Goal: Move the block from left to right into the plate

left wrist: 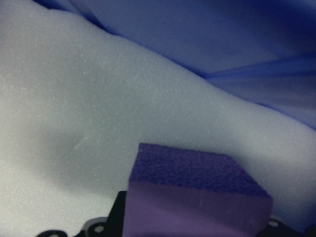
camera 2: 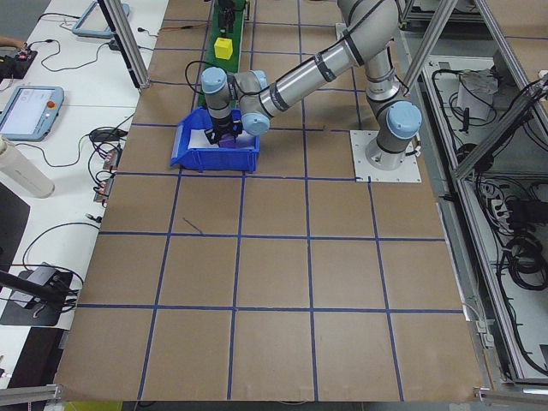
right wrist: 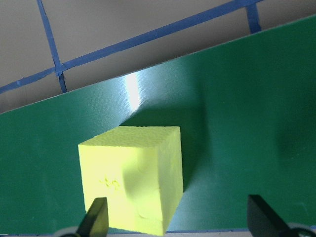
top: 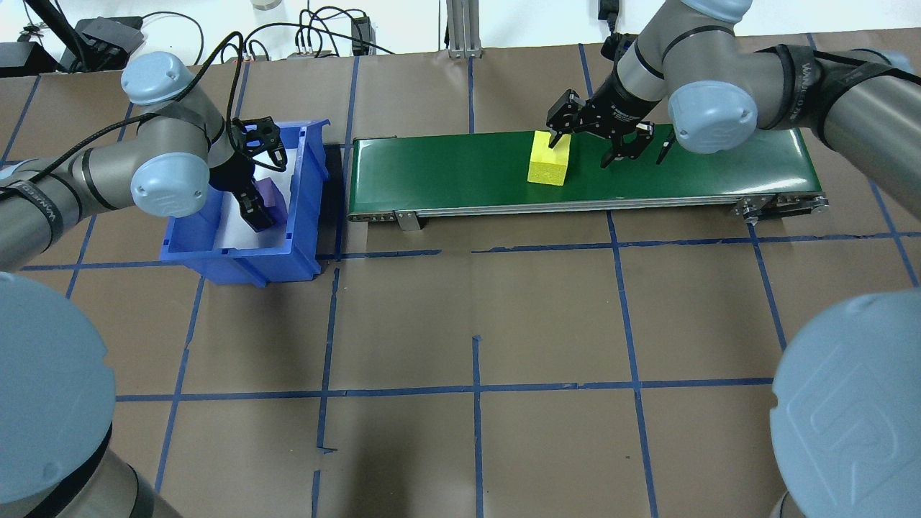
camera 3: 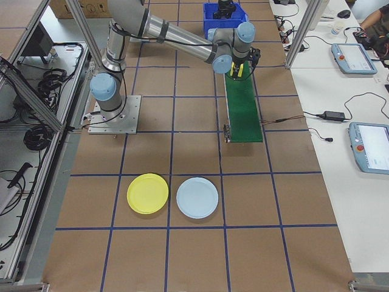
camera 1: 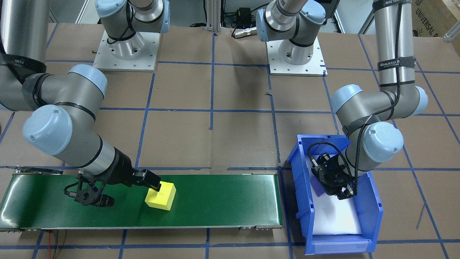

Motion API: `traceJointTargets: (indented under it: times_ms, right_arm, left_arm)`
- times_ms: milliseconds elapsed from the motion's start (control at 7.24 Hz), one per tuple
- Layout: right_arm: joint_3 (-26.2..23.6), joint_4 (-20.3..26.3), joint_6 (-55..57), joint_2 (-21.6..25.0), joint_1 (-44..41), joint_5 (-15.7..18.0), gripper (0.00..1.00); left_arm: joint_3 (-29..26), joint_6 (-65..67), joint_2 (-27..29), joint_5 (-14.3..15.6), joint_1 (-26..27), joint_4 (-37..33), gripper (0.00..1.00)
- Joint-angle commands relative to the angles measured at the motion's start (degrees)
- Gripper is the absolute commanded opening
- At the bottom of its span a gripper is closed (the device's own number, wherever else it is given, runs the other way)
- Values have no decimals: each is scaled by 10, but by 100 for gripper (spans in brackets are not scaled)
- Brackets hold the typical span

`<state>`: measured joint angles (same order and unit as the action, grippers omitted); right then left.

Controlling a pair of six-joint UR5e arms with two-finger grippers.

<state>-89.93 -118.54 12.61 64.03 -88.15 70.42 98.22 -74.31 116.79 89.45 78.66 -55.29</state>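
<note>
We see the yellow foam block (camera 1: 161,195) sitting on the long green conveyor belt (camera 1: 222,201), roughly midway along it and nearer the belt's far edge from the robot, not yet in the small round bright yellow plastic plate (camera 3: 148,193), which lies well apart on the brown paper-covered table (top: 547,309) beyond the belt's right end, just beside a pale blue round plate (camera 3: 197,198). The right gripper (top: 588,141) hangs over the belt with its two fingers spread wide; one fingertip (right wrist: 96,219) sits at the block's near edge while the other stands clear over bare belt, so the block is not clamped. At the belt's left end we find the blue plastic bin (top: 298,216), lined with a sheet of white foam (left wrist: 98,123). The left gripper (top: 255,208) reaches down inside the bin and a purple foam block (left wrist: 195,195) sits between its fingers just above the white lining, apparently gripped, though the wrist view shows only the block's top and one face. Blue tape lines (top: 475,392) divide the table into squares.
</note>
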Motion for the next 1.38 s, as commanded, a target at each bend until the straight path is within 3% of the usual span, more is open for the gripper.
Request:
traceJointTargets:
  times_ms: [0,276,414,552,691,829,1105,1243]
  right_arm:
    - [0,-10,0,-8,1,-5,100]
    - [-2,-22,-1,-22,0,3,100]
    - [-9,-24,-5,-24,0,6,93]
    - [-9,-24,-23,-25,1,47,59]
    - [-7,-23,-54,-17,1,79,35]
    - [0,-22,-74,-1,2,90,30]
    - [-12,-10,-205,62,11,170,30]
    - [-15,17,-276,88,48,191,30]
  left_arm:
    - [-22,102,-30,1,0,-5,47]
    - [-38,246,-87,6,6,-27,48]
    - [-38,372,-102,2,15,-45,48]
    - [-40,477,-102,3,40,-47,48]
    - [-51,570,-99,4,67,-48,50]
    - [-68,628,-85,2,93,-47,51]
    - [-126,695,-18,-2,140,-47,49]
    - [-148,761,7,-2,169,-47,49]
